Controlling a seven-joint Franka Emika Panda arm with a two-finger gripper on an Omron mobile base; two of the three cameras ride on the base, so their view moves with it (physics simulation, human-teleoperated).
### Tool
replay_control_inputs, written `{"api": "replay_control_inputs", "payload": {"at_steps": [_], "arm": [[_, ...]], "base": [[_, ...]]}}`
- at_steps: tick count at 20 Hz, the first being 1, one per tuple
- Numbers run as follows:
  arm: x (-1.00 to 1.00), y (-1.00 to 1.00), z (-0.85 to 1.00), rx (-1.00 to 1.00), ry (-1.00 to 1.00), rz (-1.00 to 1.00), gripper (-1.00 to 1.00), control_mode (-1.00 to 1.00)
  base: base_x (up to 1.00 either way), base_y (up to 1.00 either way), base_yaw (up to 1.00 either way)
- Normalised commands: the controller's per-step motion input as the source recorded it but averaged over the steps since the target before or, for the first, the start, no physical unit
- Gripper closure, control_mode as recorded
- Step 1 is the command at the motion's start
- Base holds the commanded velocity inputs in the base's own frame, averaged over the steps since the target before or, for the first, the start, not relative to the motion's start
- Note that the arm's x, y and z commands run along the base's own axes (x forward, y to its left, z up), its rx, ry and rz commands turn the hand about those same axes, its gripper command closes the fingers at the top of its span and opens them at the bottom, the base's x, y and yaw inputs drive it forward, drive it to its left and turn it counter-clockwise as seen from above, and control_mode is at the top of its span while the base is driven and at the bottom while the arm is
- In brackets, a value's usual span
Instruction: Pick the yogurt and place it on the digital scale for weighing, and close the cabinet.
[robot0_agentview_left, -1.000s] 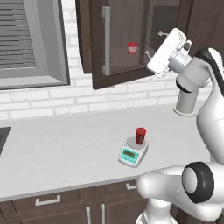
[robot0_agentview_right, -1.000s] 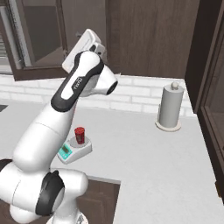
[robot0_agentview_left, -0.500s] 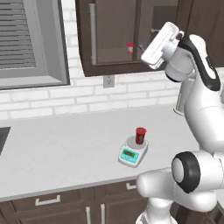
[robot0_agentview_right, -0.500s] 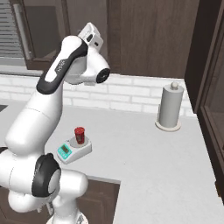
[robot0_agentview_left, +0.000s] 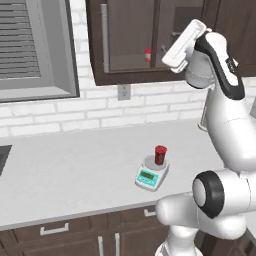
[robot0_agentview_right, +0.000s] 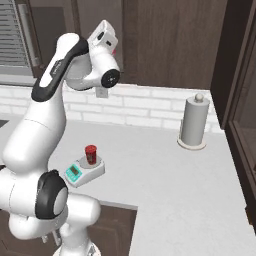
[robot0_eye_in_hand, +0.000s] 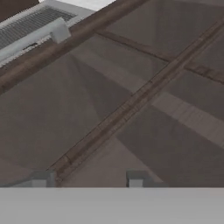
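yogurt (robot0_agentview_left: 160, 154) is sitting on the digital scale (robot0_agentview_left: 151, 173) on the worktop (robot0_agentview_left: 65, 170); claw (robot0_eye_in_hand: 87, 180) up against the cabinet (robot0_agentview_left: 130, 45), tips spread, nothing held; door's wood-framed glass, push near the handle (robot0_agentview_left: 104, 37)

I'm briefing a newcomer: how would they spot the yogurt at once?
Start at the pale grey counter below the white brick wall. Near its front edge sits a small white digital scale with a teal front panel. The yogurt, a small dark red cylinder, stands upright on its round platter.

Two base views flanking the arm, sharing the digital scale (robot0_agentview_left: 151, 175), hand view close on cabinet (robot0_eye_in_hand: 131, 87)
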Motion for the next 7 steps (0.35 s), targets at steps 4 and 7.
{"api": "replay_control_inputs", "payload": {"at_steps": [4, 7], "arm": [[-0.55, 0.0, -0.82, -0.06, -0.11, -0.04, -1.0, -1.0], [-0.59, 0.0, -0.4, -0.02, -0.03, -0.07, -1.0, -1.0]], "base": [[0.0, 0.0, 0.0], [0.0, 0.0, 0.0]]}}
